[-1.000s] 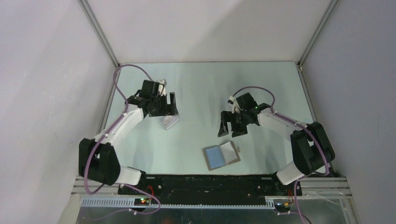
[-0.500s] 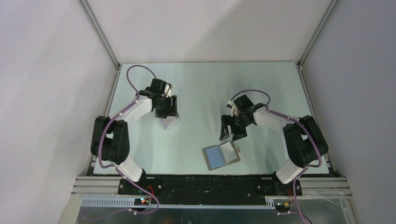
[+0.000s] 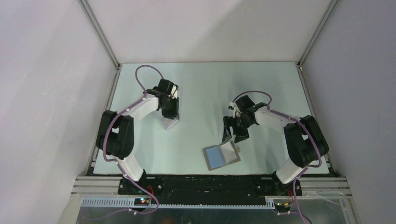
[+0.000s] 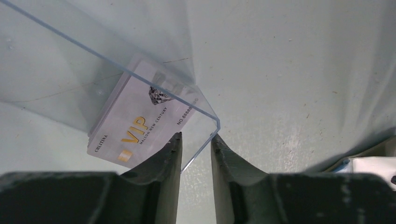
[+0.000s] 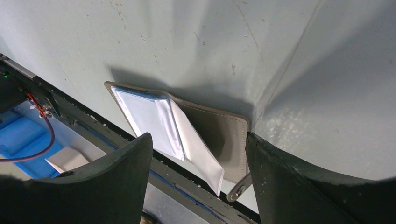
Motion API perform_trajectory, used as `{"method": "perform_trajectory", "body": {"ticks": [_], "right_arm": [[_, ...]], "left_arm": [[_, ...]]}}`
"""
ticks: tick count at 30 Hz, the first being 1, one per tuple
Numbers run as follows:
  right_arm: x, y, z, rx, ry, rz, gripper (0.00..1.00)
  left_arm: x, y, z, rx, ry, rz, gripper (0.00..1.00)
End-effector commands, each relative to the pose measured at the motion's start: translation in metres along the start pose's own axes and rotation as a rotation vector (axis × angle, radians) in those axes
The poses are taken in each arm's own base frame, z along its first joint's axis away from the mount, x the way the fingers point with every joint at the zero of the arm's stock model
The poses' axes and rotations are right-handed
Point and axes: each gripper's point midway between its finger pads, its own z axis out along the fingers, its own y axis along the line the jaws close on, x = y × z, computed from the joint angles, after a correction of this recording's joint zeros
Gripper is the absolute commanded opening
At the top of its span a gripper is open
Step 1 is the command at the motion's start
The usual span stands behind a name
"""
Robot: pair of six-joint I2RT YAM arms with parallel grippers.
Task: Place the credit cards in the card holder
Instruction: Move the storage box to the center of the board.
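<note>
Left gripper (image 4: pixel 195 140) is closing. Its jaws, wider one second ago, are now standing narrow around a corner wall of the clear transparent rectangular plastic box (image 4: pixel 93 56), and I cannot tell if they are already pinching it. Whitish plastic credit cards (image 4: pixel 140 126) with gold print are lying stacked inside this box, toward the left edge of the pale green table (image 3: pixel 205 84). Right gripper (image 5: pixel 198 140) is hanging wide open and has come closer to the grey-brown fold-over card holder (image 5: pixel 224 135). That holder is lying open by the near edge, unmoved. Bare surface is showing between box and holder.

Cards (image 4: pixel 135 133) in box (image 3: pixel 170 122) left; card holder (image 5: pixel 219 135) right.
</note>
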Motion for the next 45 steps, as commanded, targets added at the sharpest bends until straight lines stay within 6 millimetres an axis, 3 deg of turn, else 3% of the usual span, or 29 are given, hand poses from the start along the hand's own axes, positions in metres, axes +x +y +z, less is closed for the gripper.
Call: {"method": "perform_trajectory", "body": {"ticks": [1, 4, 8, 15, 22, 33, 39, 45], "right_arm": [[-0.009, 0.003, -0.016, -0.027, -0.037, -0.015, 0.76], [-0.009, -0.001, -0.015, -0.023, -0.034, -0.013, 0.71], [-0.005, -0.002, -0.012, -0.030, -0.009, -0.007, 0.57], [0.008, -0.005, -0.011, -0.015, 0.025, -0.001, 0.44], [0.026, -0.012, -0.013, 0.017, 0.051, 0.010, 0.42], [0.047, -0.015, -0.019, 0.060, 0.080, 0.053, 0.39], [0.049, -0.014, -0.027, 0.070, 0.051, 0.068, 0.40], [0.026, -0.002, -0.048, 0.056, -0.088, 0.016, 0.52]], "left_arm": [[-0.013, -0.026, -0.005, 0.048, -0.026, -0.008, 0.29], [-0.019, -0.041, -0.005, 0.078, -0.029, -0.018, 0.25], [-0.023, -0.059, 0.000, 0.113, -0.013, -0.034, 0.18], [-0.029, -0.095, 0.013, 0.166, 0.013, -0.036, 0.17], [-0.036, -0.130, 0.018, 0.216, 0.022, -0.055, 0.19], [-0.060, -0.180, 0.008, 0.348, -0.022, -0.103, 0.21], [-0.065, -0.183, 0.001, 0.374, -0.052, -0.080, 0.29], [-0.071, -0.157, -0.017, 0.306, -0.139, -0.030, 0.48]]}}
